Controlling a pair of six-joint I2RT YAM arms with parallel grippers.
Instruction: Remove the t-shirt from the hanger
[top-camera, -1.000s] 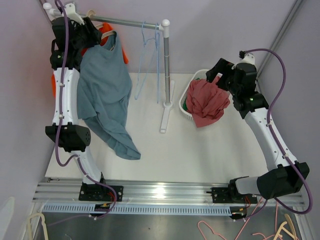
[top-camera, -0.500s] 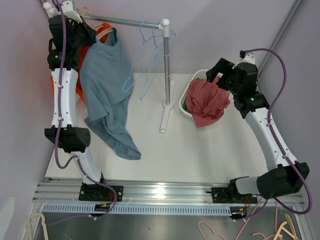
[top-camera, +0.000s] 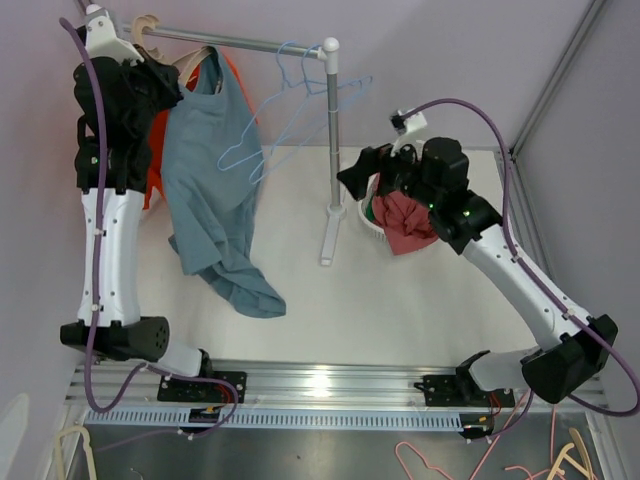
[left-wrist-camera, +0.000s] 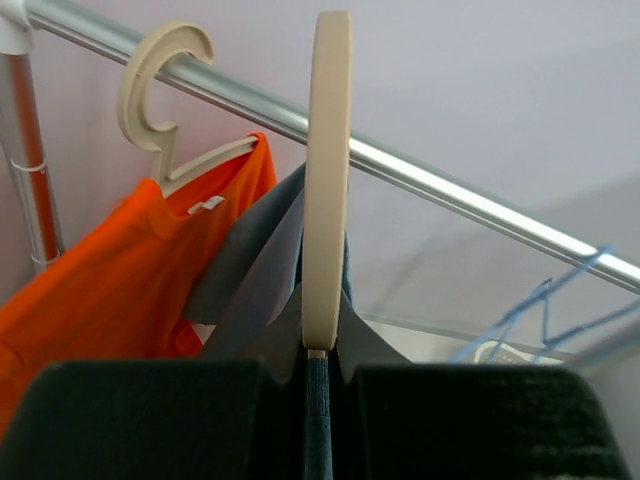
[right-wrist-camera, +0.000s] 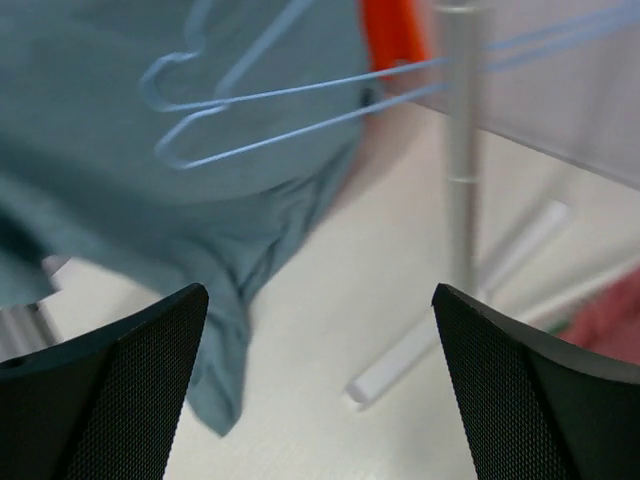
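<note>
A grey-blue t-shirt (top-camera: 208, 170) hangs on a cream hanger (top-camera: 197, 56) at the left end of the rail (top-camera: 255, 44); its hem lies on the table. My left gripper (top-camera: 165, 82) is shut on the hanger's neck. In the left wrist view the hanger (left-wrist-camera: 328, 180) stands edge-on between my shut left gripper (left-wrist-camera: 318, 372), its hook crossing the rail (left-wrist-camera: 430, 182). My right gripper (top-camera: 358, 176) is open and empty beside the rack pole (top-camera: 332, 140). Its wrist view shows my open right gripper (right-wrist-camera: 320, 390) above the table, with the t-shirt (right-wrist-camera: 120, 190) at the left.
An orange shirt (left-wrist-camera: 110, 290) hangs on a second cream hanger (left-wrist-camera: 150, 90) left of the grey one. Blue wire hangers (top-camera: 300, 100) swing on the rail's right end. A white basket (top-camera: 368, 212) with a red cloth (top-camera: 405, 215) stands right of the rack base (top-camera: 333, 225).
My left arm rose and shifted left with the hanger, pulling the t-shirt up. My right gripper swung left, away from the red cloth, toward the rack pole. The blue hangers swung out.
</note>
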